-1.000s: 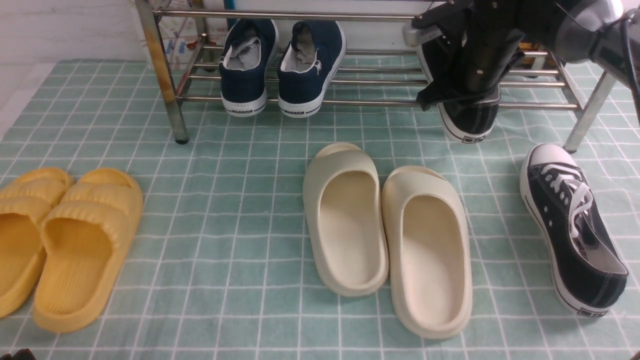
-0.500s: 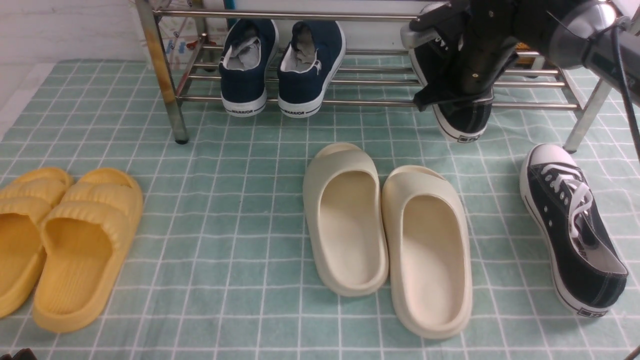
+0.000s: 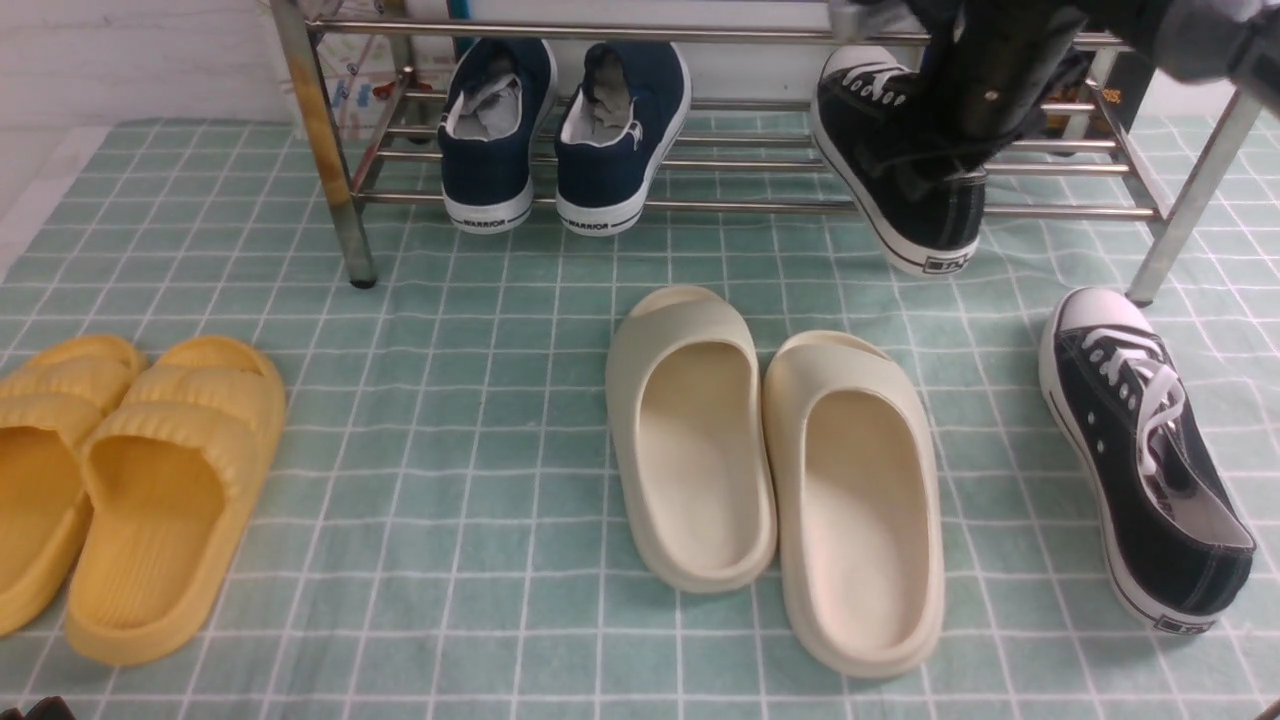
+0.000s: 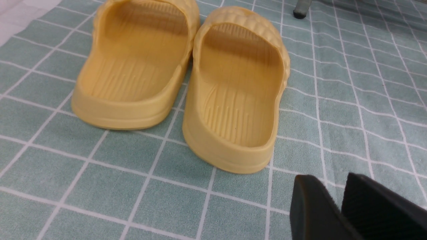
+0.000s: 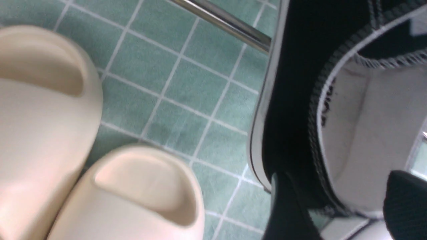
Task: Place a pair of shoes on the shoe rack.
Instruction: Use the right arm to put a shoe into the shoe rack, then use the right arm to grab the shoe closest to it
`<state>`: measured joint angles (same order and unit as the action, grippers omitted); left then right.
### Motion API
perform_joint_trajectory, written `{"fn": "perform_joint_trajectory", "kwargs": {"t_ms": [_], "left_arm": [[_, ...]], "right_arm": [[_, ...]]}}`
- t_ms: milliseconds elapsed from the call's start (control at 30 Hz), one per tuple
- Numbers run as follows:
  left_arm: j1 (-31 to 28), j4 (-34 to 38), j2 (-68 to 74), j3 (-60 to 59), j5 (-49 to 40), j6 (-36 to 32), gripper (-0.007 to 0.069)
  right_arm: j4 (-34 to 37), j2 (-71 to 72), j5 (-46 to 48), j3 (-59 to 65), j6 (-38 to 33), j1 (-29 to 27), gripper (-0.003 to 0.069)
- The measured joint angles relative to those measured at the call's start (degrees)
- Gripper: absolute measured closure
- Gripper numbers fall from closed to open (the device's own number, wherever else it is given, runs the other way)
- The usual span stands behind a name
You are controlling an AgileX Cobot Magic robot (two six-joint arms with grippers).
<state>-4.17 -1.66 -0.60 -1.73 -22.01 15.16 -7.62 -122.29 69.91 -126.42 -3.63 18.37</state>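
One black sneaker [image 3: 900,170] with a white toe cap lies on the bars of the silver shoe rack [image 3: 720,206] at its right end, heel overhanging the front bar. My right gripper [image 3: 950,150] hangs just over its heel. In the right wrist view the right gripper [image 5: 343,190] has its jaws wide apart around the sneaker's heel collar [image 5: 300,110], with a rack bar [image 5: 227,25] behind. The other black sneaker [image 3: 1140,450] lies on the mat at the right. My left gripper [image 4: 337,190] is partly open and empty, low over the mat.
Navy WARRIOR sneakers [image 3: 560,130] stand on the rack's left part. Cream slides [image 3: 780,470] lie mid-mat and show in the right wrist view [image 5: 50,110]. Yellow slides [image 3: 120,480] lie at the left, just ahead of the left gripper [image 4: 186,80]. A rack leg [image 3: 1180,220] stands by the loose sneaker.
The right gripper carried the black sneaker back and a little left onto the rack bars, then rose with its jaws parted. The left arm has not moved.
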Motion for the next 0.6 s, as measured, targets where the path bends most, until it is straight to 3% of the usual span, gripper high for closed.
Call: {"fn": "perform_joint_trajectory", "kwargs": {"t_ms": [267, 400, 600], "left_arm": [[0.00, 0.00, 0.00, 0.00, 0.00, 0.00, 0.0457], [0.00, 0.00, 0.00, 0.00, 0.00, 0.00, 0.0456], [0.00, 0.00, 0.00, 0.00, 0.00, 0.00, 0.0450]], "right_arm": [[4.23, 12.11, 1.37, 6.41, 0.10, -0.01, 0.0228], [9.15, 22.11, 1.43, 19.43, -0.08, -0.01, 0.0227], [8.71, 34.91, 1.47, 43.69, -1.57, -0.01, 0.0226]]}}
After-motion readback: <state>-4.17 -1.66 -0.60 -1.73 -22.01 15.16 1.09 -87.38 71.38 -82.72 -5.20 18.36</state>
